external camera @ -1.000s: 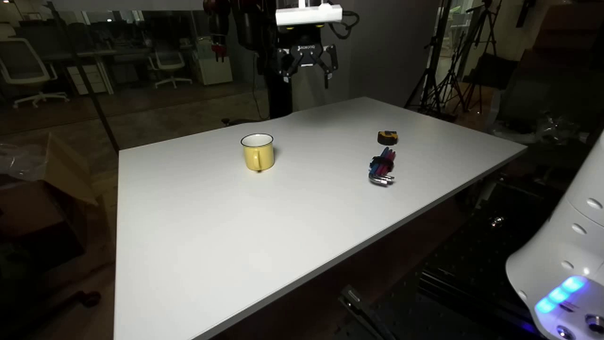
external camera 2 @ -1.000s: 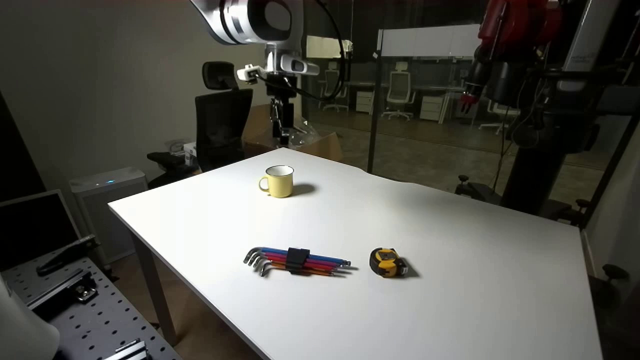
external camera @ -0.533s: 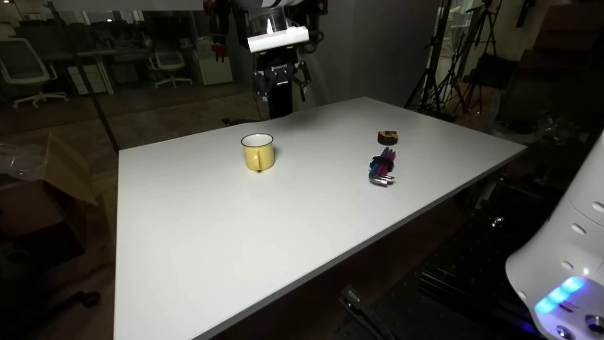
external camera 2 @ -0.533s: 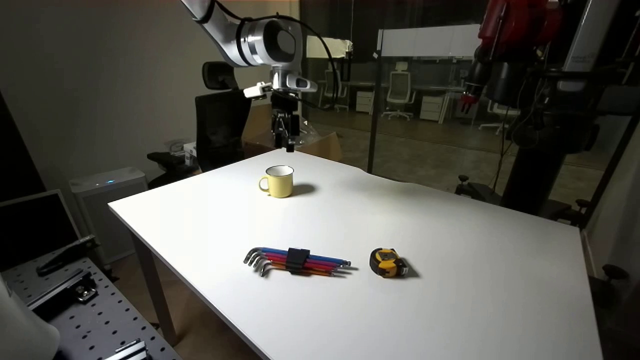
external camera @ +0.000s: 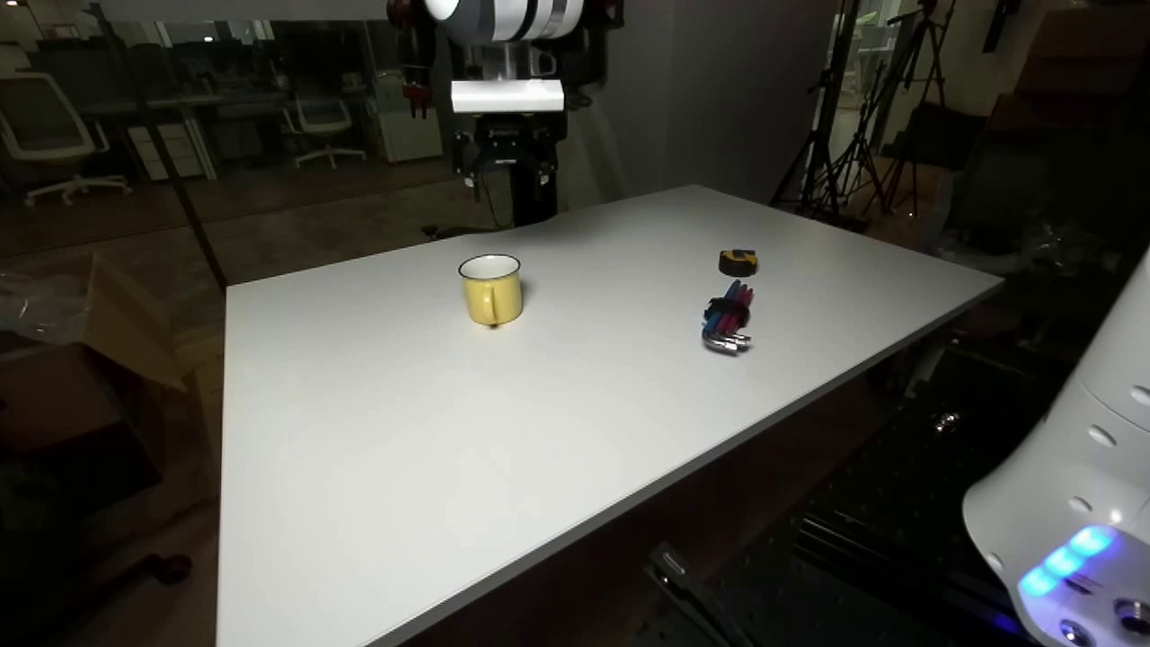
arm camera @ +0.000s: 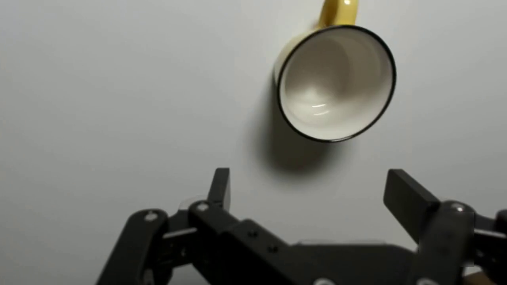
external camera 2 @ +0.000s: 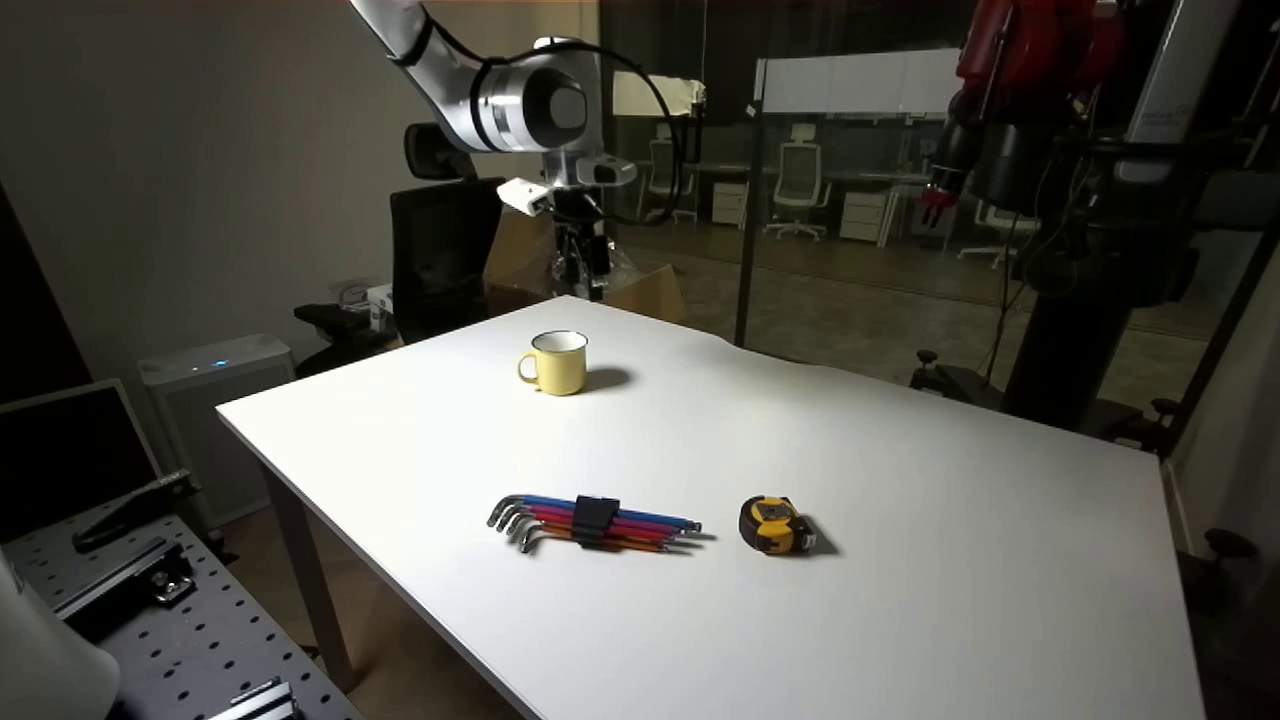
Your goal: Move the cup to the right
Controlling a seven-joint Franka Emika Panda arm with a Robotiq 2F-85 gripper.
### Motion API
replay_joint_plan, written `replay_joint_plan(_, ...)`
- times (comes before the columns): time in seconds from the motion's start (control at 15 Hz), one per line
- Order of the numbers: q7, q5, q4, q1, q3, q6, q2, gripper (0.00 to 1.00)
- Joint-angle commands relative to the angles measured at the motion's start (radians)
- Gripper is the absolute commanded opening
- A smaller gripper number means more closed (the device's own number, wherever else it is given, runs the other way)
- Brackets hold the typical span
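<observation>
The yellow cup stands upright on the white table, seen in both exterior views [external camera: 493,296] [external camera 2: 561,368]. It has a whitish inside, a dark rim and a side handle. In the wrist view the cup [arm camera: 336,83] lies ahead of the fingertips, its handle pointing to the top edge. My gripper is open and empty, above table height and apart from the cup; it shows in the wrist view [arm camera: 309,186] and in both exterior views [external camera: 508,184] [external camera 2: 582,288]. In the wrist view, the cup's shadow falls between cup and fingers.
A hex key set [external camera: 728,314] [external camera 2: 595,522] and a yellow-black tape measure [external camera: 738,262] [external camera 2: 772,525] lie on the table [external camera: 386,467], away from the cup. A red and black robot [external camera 2: 1035,60] stands beyond the table. A black office chair [external camera 2: 445,250] is behind it.
My gripper has come down and, in an exterior view, moved left and turned, so it is closer to the cup. It stays open. The cup and the other table objects have not moved.
</observation>
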Motion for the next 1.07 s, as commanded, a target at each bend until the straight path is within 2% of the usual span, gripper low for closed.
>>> replay_joint_plan(0.0, 0.016, 0.047, -0.017, 0.033, -0.013, 0.115, 0.025, 1.0)
replay_joint_plan(0.33, 0.001, 0.126, -0.143, 0.054, 0.007, 0.18, -0.033, 1.0)
replay_joint_plan(0.4, -0.009, 0.109, -0.076, 0.059, -0.01, 0.16, 0.027, 1.0)
replay_joint_plan(0.73, -0.008, 0.123, -0.127, 0.065, -0.006, 0.182, -0.006, 1.0)
replay_joint_plan(1.0, -0.074, 0.137, -0.142, 0.043, 0.008, 0.201, 0.006, 1.0)
